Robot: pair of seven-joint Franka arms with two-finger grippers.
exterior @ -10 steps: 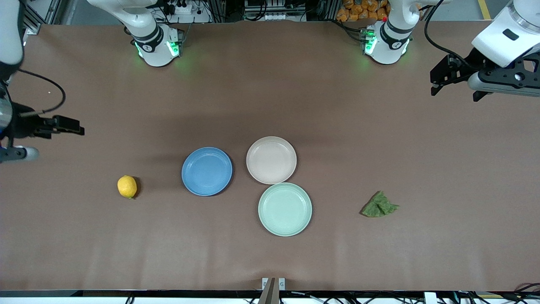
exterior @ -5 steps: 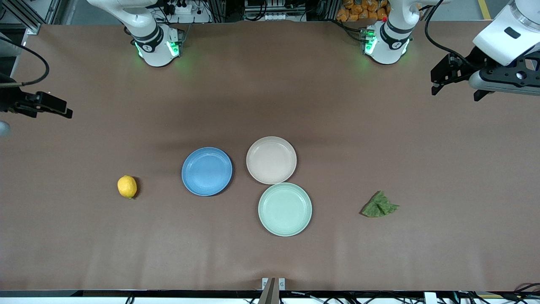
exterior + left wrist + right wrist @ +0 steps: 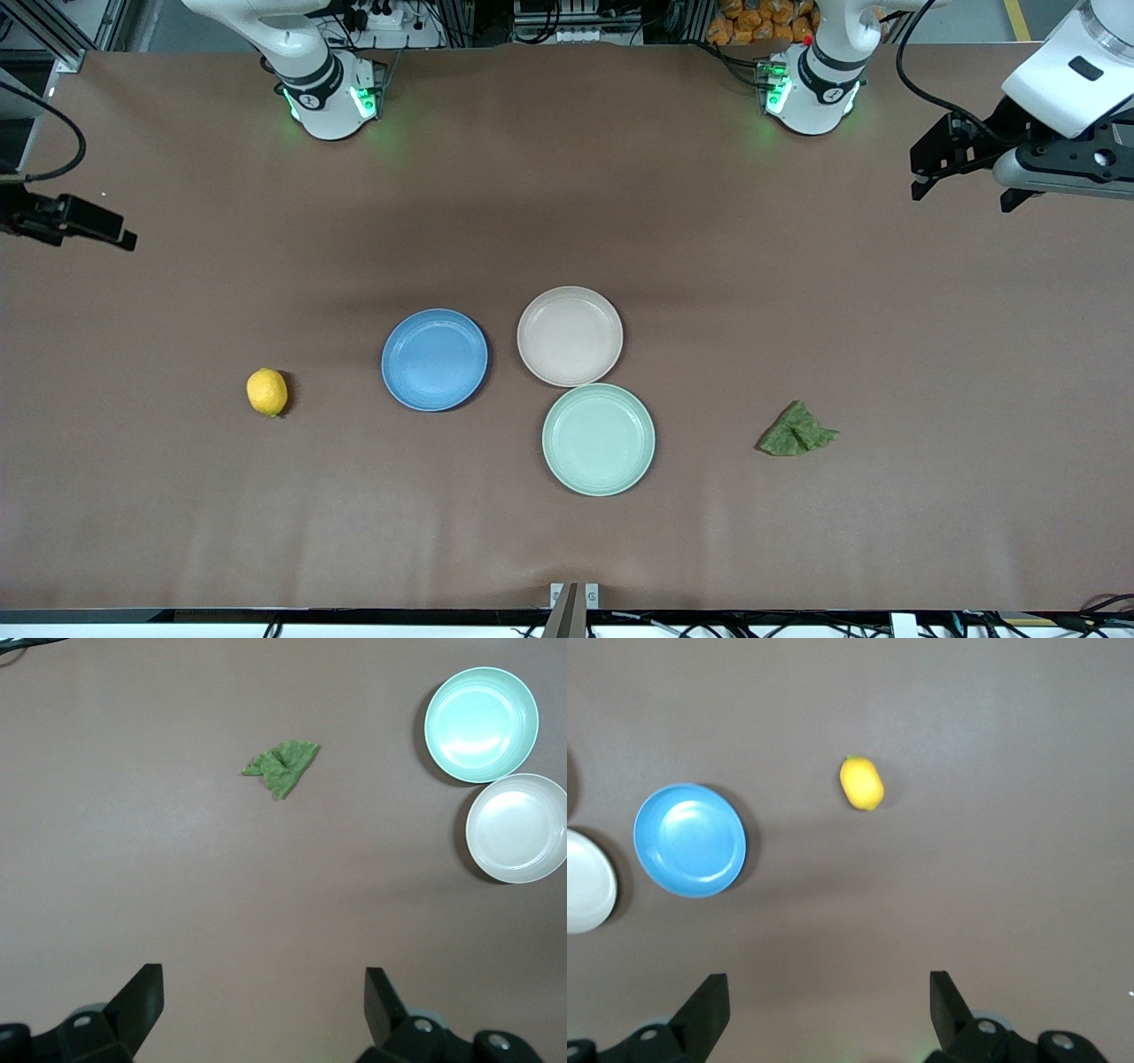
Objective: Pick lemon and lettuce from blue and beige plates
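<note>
At table ends, left gripper (image 3: 926,168) and right gripper (image 3: 111,232), fingers spread, lemon (image 3: 267,392), lettuce (image 3: 796,431) off plates.

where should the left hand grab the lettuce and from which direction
Probably from straight above, closing on the raised fold near the middle of the lettuce. It lies low and crumpled on the bare table, apart from the mint-green plate, so its thin edges give little to pinch from the side. The left hand is open, high over the table's left-arm end.

Counter (image 3: 567,177): brown matte covering, lying flat and evenly lit, spanning the whole width. Cables and aluminium framing (image 3: 567,18) running along its top edge. Orange items (image 3: 753,22) sitting there.
</note>
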